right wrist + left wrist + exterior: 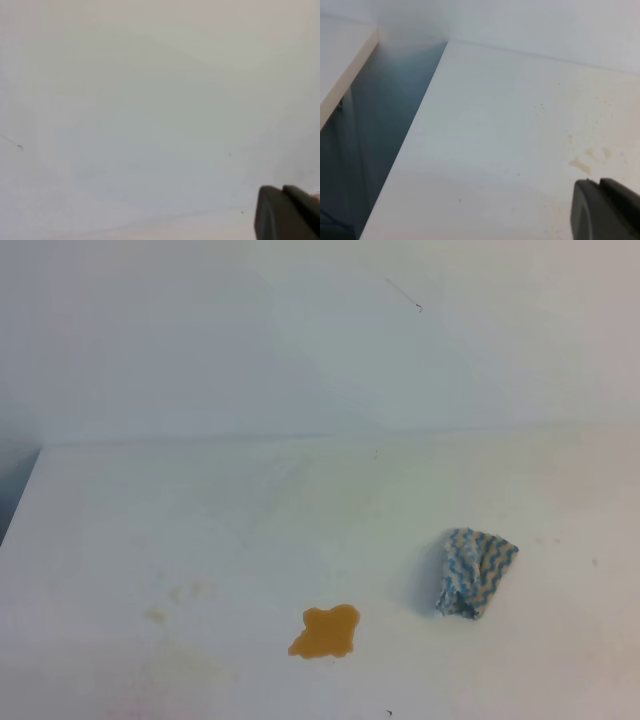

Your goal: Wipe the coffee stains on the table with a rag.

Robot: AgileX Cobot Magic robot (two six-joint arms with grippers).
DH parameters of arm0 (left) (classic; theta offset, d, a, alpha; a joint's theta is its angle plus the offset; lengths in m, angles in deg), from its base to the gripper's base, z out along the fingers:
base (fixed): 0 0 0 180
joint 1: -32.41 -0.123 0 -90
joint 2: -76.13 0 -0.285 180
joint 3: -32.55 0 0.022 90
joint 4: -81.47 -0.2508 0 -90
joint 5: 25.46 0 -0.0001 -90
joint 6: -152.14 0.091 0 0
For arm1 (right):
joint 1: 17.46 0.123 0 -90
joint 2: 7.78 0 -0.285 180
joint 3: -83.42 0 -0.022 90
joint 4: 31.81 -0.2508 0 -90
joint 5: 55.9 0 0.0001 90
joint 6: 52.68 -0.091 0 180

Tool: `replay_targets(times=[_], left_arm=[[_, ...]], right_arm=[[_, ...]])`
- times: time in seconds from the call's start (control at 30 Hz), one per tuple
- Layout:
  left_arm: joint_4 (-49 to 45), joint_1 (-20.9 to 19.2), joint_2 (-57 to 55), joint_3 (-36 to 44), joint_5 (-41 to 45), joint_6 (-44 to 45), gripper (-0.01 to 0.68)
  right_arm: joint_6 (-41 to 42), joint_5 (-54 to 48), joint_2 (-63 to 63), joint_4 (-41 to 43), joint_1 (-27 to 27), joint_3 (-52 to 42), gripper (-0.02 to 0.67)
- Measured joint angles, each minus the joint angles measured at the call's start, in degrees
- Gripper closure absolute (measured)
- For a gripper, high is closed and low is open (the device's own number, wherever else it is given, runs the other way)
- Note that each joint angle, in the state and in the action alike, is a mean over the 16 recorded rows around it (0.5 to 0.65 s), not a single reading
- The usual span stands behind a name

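The right gripper (290, 212) shows only as a dark corner at the bottom right of its wrist view, jaws closed together with nothing between them; it looks out at blank white wall, so neither the rag nor the spill is in its sight. The left gripper (607, 210) is likewise just a dark sliver at the lower right of its own view, and I cannot tell whether it is open or closed; nothing appears to be held.

Neither arm appears in the high view, so both hang well apart from the work. The rag (476, 573), a crumpled blue-and-white zigzag cloth, lies on the right gripper's side of the table (200, 530). The coffee stains (325, 631) sit beside it toward the middle, a separate orange-brown blotch with bare white between the two.

The likely trouble: closed jaws coming down on the rag would shove it instead of taking it, so they need to open first. A loose pinch on the bunched cloth may lift one fold only, and dragging it could smear the puddle wider.

The table edge runs just left of the left gripper, dropping into a dark gap. Around rag and stain the surface lies open on every side, the wall standing well behind them.
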Motion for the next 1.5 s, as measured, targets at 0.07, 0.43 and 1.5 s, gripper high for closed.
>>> replay_targets(times=[0.07, 0.43, 1.5], left_arm=[[0.00, 0.00, 0.00, 0.00, 0.00, 0.00, 0.672], [0.00, 0.00, 0.00, 0.00, 0.00, 0.00, 0.672], [0.00, 0.00, 0.00, 0.00, 0.00, 0.00, 0.672]], right_arm=[[0.34, 0.25, 0.06, 0.16, 0.00, 0.78, 0.653], [2.18, -2.89, 6.04, 1.18, 0.00, 7.55, 0.653], [12.02, -34.80, 62.26, -12.80, 10.90, 40.42, 0.653]])
